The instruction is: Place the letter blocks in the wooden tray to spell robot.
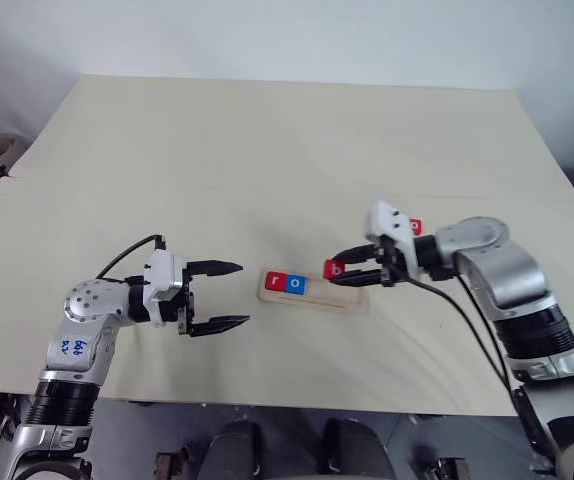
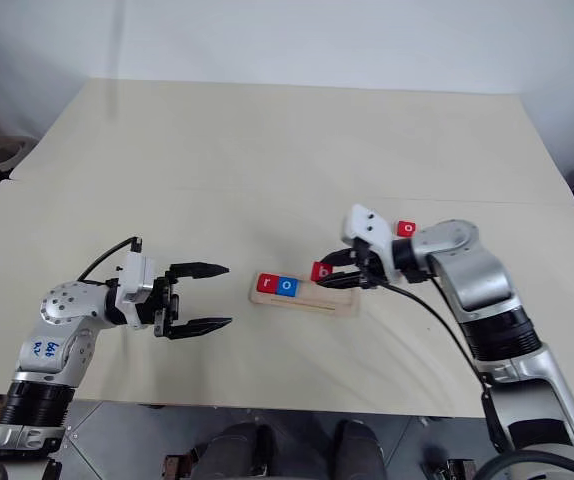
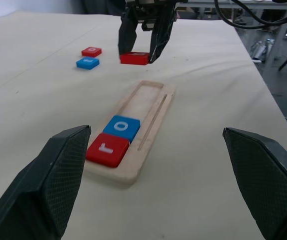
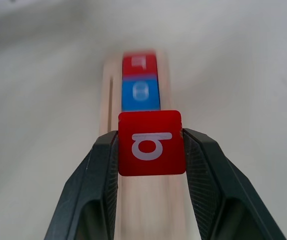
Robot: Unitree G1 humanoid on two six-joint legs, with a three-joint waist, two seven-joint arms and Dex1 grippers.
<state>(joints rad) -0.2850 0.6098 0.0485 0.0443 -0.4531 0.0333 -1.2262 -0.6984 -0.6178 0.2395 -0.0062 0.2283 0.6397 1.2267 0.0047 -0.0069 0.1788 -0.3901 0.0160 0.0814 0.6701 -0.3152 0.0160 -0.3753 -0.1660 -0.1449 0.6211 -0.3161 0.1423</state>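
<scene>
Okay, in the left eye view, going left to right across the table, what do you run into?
Left gripper, open → red r block → blue o block, both in the wooden tray → red b block, held above the tray by the right gripper → loose red block.

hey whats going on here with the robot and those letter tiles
The robot is spelling a word with letter blocks in a wooden tray on the table. A red r block and a blue o block already sit side by side at the tray's left end. The right claw is shut on a red b block, held above the tray's free part. The left claw hangs open beside the tray, holding nothing. Two more blocks, one red and one blue, lie on the table beyond the tray.
</scene>
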